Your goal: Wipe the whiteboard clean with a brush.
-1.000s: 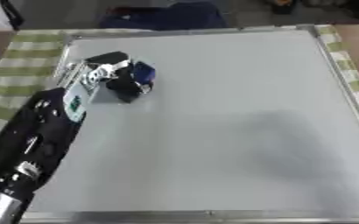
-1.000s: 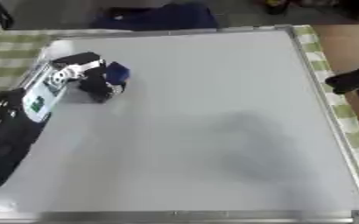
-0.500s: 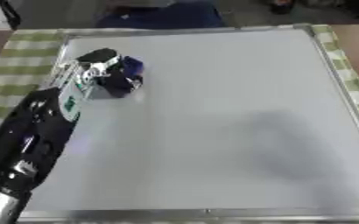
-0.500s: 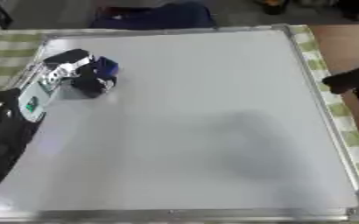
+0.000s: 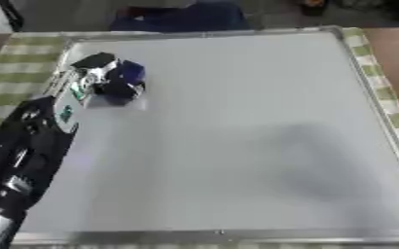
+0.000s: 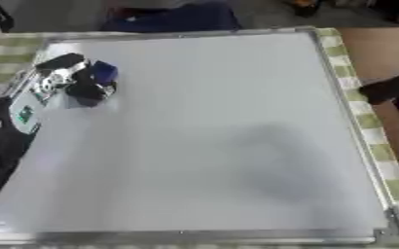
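Fingers of my left hand [image 5: 105, 78] are curled round the blue brush [image 5: 128, 78], pressing it on the whiteboard [image 5: 237, 131] near its far-left corner. Right hand [image 6: 390, 90] is off the right edge, can't tell its fingers.

Soft blur, even light, faint shadow

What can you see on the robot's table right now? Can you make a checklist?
Surface: whiteboard on a green checked cloth; faint grey smudge toward its right.
Job's things: blue brush at the board's upper left.
Clutter: nothing seen.
Hands: left hand, fingers curled round the brush; right hand dark at the right edge, off the board.
Cables: nothing seen.
Surroundings: dark blue object beyond the far edge.
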You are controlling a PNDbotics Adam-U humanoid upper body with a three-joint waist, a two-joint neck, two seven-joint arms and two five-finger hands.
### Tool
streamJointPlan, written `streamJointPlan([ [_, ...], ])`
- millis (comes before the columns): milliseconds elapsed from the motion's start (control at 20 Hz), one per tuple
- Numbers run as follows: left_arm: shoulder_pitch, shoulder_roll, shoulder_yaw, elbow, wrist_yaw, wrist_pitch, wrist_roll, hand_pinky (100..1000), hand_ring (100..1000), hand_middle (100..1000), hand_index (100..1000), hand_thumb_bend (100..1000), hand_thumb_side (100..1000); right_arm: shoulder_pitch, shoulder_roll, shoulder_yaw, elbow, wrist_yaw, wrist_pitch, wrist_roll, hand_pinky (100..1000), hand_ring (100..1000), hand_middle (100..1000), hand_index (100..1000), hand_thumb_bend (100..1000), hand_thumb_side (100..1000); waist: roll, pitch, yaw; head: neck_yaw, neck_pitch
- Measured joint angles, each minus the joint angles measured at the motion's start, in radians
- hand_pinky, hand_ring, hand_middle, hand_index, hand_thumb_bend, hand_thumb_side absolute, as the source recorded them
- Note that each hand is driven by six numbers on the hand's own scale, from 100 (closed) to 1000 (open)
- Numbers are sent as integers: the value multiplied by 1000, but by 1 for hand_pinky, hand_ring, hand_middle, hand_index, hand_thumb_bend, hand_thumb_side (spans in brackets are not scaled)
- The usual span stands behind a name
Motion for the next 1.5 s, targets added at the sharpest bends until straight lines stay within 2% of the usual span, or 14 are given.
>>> streamJointPlan([
  [600,-2,26,25,20,10,45,-1,383,552,323,278,100,526,7,0,0,0,0,2,-1,723,623,472,489,100,967,0,-1,3,-1,0],
  [1500,0,38,46,40,47,133,33,368,536,312,282,100,517,8,0,0,0,-1,5,-3,723,623,472,490,100,966,-5,-8,14,-1,2],
])
